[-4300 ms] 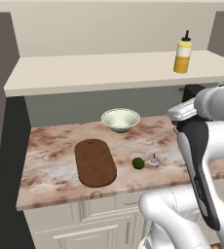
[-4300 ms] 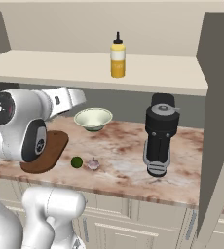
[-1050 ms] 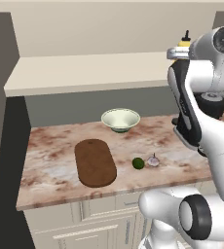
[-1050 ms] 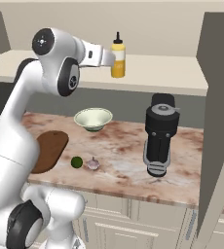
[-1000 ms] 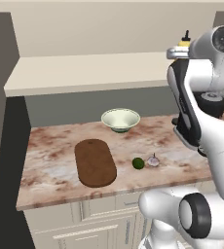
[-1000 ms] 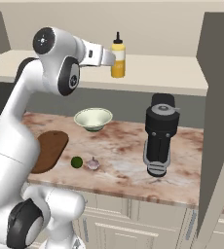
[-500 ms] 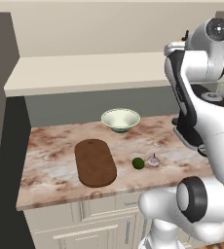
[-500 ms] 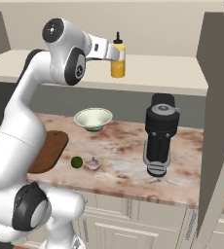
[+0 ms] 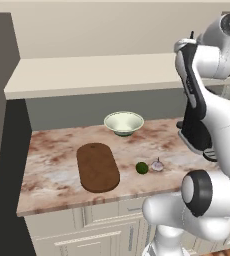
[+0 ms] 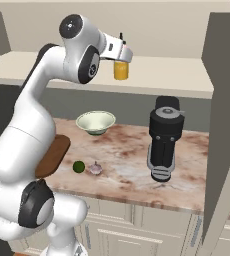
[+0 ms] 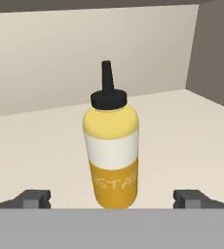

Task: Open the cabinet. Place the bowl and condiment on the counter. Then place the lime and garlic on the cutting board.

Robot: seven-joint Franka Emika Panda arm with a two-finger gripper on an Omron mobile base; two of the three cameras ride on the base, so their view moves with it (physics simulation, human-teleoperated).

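The yellow condiment [image 11: 112,155] stands upright on the cream shelf of the open cabinet [image 9: 87,75]. In the hand view it sits centred just beyond my open gripper [image 11: 112,198], one fingertip [image 11: 33,198] on each side and neither touching it. From the right base view my gripper [image 10: 120,54] covers the top of the condiment [image 10: 120,71]. The bowl [image 9: 123,122] rests on the counter [image 9: 57,150] towards the back. The lime [image 9: 142,168] and garlic [image 9: 157,165] lie side by side on the counter, right of the cutting board [image 9: 98,166].
A black appliance [image 10: 163,140] stands on the counter's right part. An open cabinet door [image 10: 222,125] hangs at the far right. A dark wall [image 9: 2,125] bounds the counter's left end. Drawer fronts [image 10: 137,225] run below.
The arm has reached further up and in towards the shelf. My hand, just left of the condiment a second ago in the right base view, now covers its top. The jaws stayed open.
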